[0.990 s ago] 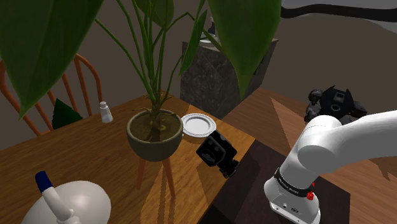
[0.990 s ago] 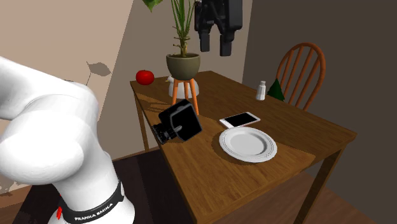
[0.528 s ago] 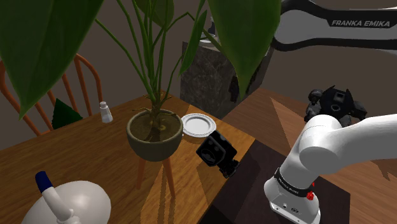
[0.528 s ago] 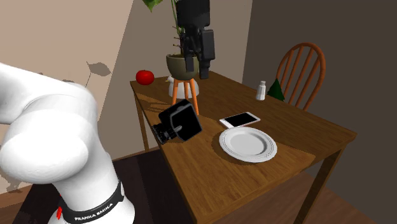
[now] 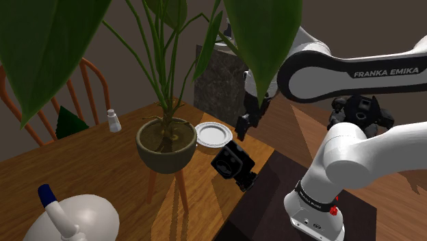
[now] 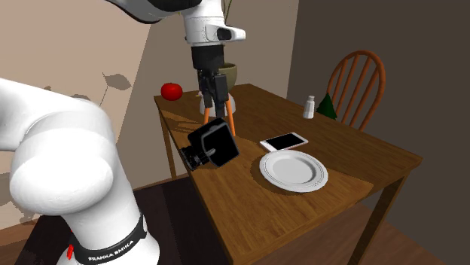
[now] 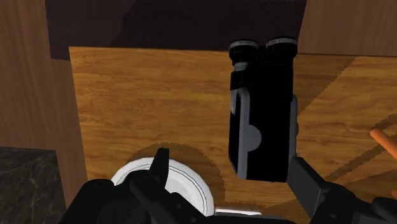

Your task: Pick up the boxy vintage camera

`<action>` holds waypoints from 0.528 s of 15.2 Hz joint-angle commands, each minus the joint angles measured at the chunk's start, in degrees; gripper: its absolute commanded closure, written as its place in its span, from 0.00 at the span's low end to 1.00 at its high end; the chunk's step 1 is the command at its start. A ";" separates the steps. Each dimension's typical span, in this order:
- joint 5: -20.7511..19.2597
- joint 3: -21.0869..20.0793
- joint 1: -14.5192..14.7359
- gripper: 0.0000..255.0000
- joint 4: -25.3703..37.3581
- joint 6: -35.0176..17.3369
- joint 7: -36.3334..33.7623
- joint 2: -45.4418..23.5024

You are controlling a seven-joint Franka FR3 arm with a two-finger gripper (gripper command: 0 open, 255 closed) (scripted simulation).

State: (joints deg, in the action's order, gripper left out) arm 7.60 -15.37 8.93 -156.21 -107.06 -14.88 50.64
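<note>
Above the black boxy camera (image 7: 264,121), the jaws hang wide apart, empty and touching nothing.

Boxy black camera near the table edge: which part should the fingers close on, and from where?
Probably the camera, across its two long flat sides, from above. It sits on the table, lenses at one end; the open gripper hangs overhead.

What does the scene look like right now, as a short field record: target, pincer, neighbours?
target: black boxy camera, on the brown wooden table at its edge
pincer: black two-finger pincer, open, above the camera, not touching it
held: nothing
neighbours: round white plate and black-screened smartphone, both on the table, apart from the camera
</note>
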 commanded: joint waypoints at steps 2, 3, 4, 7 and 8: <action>2.55 -3.72 2.07 0.00 -3.30 -4.73 -2.98 -1.27; 3.47 -5.12 2.78 0.00 -4.13 -6.31 -4.06 -2.01; 4.36 -6.55 3.49 0.00 -4.87 -7.95 -5.17 -2.89; 4.90 -7.31 3.74 0.00 -6.19 -10.16 -5.51 -3.82; 5.08 -7.55 3.78 0.00 -6.76 -11.12 -5.57 -4.22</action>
State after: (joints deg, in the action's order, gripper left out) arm 12.48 -22.64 12.64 -162.43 -117.25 -20.34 46.80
